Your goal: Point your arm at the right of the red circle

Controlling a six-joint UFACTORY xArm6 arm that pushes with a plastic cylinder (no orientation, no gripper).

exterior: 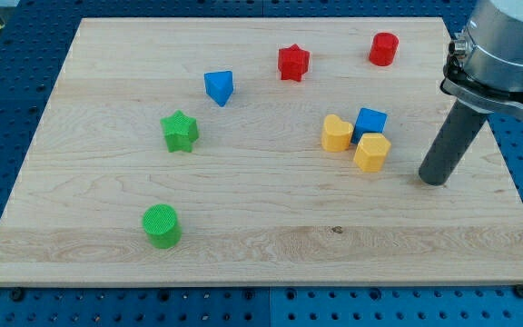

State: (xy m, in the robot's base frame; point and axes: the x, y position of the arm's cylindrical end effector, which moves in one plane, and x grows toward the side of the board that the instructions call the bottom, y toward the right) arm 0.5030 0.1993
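The red circle (pixel 383 48), a short red cylinder, stands near the top right of the wooden board (pixel 243 227). My tip (pixel 432 179) rests on the board at the right side, well below the red circle and a little to its right. It is just right of the yellow hexagon (pixel 371 152) and apart from it.
A red star (pixel 292 63) is left of the red circle. A blue cube (pixel 370 121), a yellow heart (pixel 336 133) and the yellow hexagon cluster left of my tip. A blue triangle (pixel 219 87), green star (pixel 180 131) and green circle (pixel 162 225) lie leftward.
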